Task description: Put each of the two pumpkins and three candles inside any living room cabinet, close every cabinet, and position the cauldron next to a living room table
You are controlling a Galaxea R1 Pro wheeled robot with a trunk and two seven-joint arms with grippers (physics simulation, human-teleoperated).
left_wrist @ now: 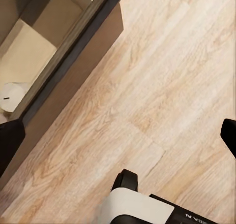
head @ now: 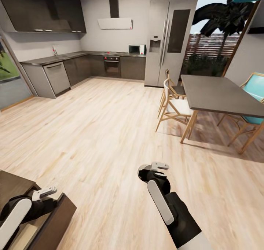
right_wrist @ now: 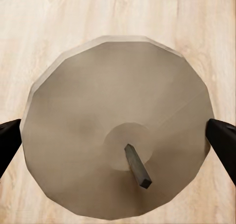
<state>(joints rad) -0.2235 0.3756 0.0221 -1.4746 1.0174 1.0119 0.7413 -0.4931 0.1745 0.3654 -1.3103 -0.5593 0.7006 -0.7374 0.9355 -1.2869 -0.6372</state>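
A beige candle (right_wrist: 98, 101) with a dark wick stands upright between the fingertips (right_wrist: 9, 140) of my right gripper (right_wrist: 118, 140), seen from above over the wood floor. The fingers meet its two sides, so the gripper is shut on it. In the head view my right gripper (head: 158, 169) hangs over the floor, right of the cabinet (head: 55, 220). The dark-brown cabinet has an open drawer (left_wrist: 34, 51), pale beige inside, with a white candle (left_wrist: 12, 97) lying in it. My left gripper (head: 44, 193) (left_wrist: 119, 139) hovers open at the drawer's front edge, holding nothing.
A tall grey dining table (head: 220, 94) with wooden chairs (head: 174, 107) stands at the right. Kitchen counters (head: 73, 65) and a steel fridge (head: 170, 41) line the far wall. Bare wood floor (head: 102, 132) spreads between them and me.
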